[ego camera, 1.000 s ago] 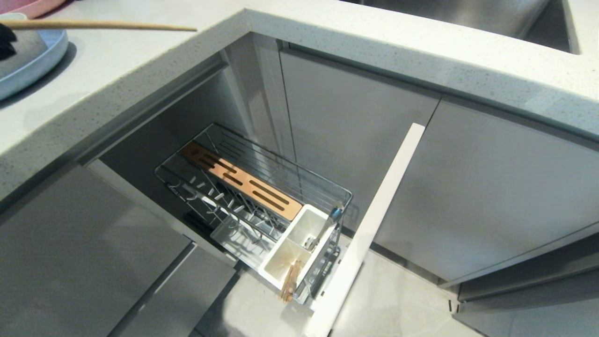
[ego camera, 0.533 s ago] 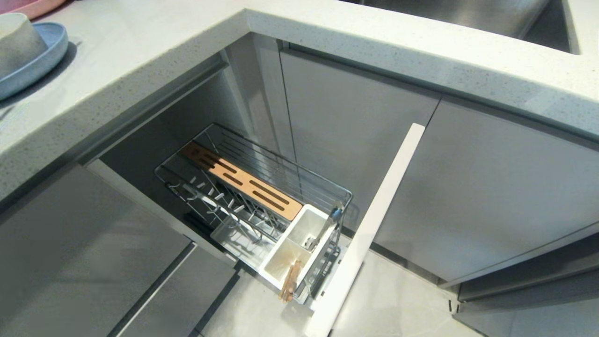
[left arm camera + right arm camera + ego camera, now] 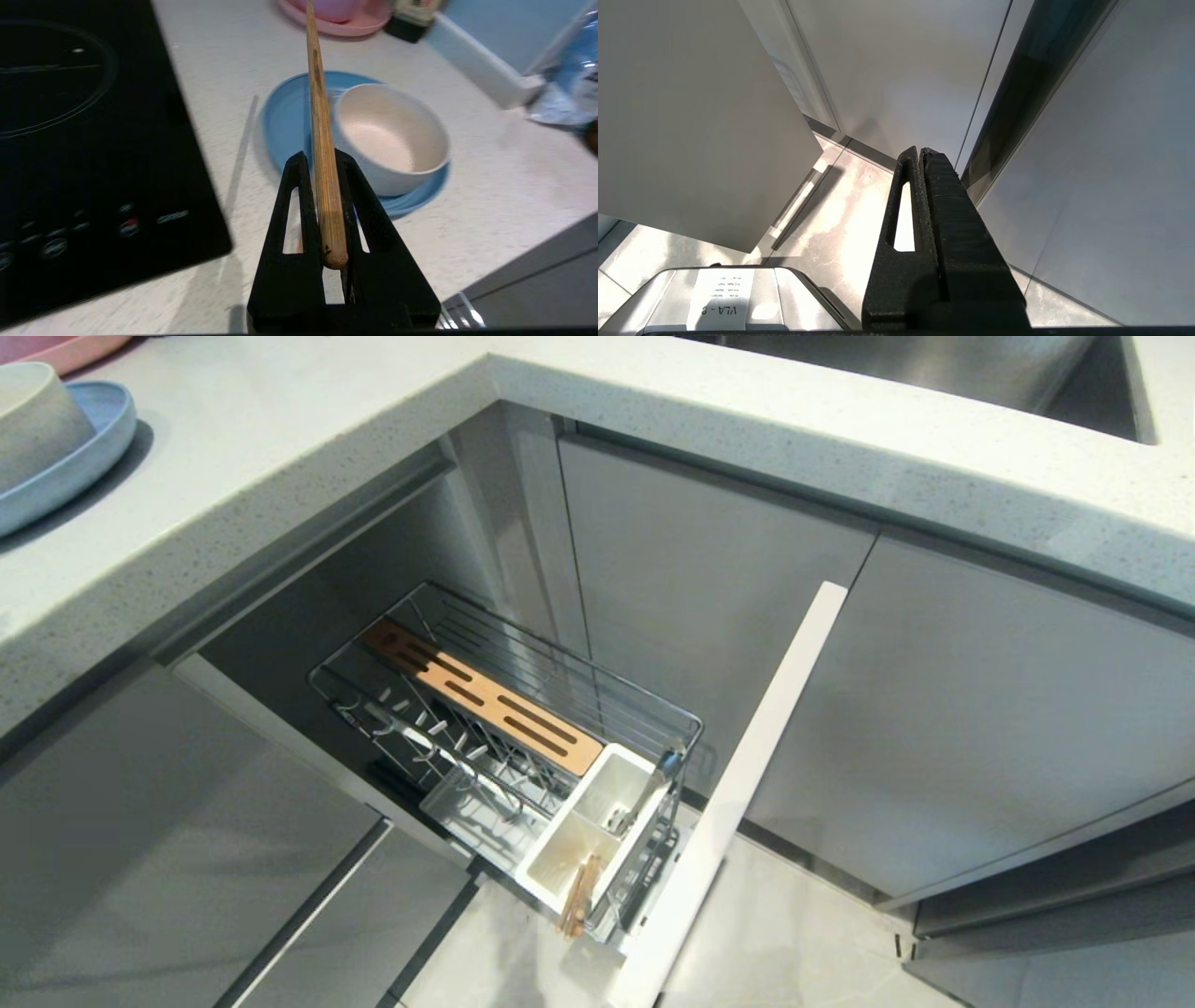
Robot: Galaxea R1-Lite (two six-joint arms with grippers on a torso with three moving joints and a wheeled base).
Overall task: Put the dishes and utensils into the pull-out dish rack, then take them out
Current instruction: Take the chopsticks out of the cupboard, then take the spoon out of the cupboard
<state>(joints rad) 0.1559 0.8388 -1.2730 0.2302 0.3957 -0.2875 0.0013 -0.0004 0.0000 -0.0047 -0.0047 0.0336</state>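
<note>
We've got the pull-out dish rack (image 3: 509, 747) slid out under the counter (image 3: 653, 411). Its near-end white caddy (image 3: 597, 826) holds a spoon (image 3: 653, 784) and a chopstick (image 3: 581, 896). Far left, the off-white bowl (image 3: 33, 420) sits in the blue plate (image 3: 89, 453).

Kitchen: stone countertop (image 3: 280, 457), hob (image 3: 84, 140), pull-out dish rack (image 3: 523, 747).

Lighting: uneven indoor light; soft shadow beside blue plate (image 3: 65, 467); glare on floor (image 3: 831, 219); bottle (image 3: 567, 88) beyond plate blurred.

Pink plate (image 3: 345, 21) cut by edge
</note>
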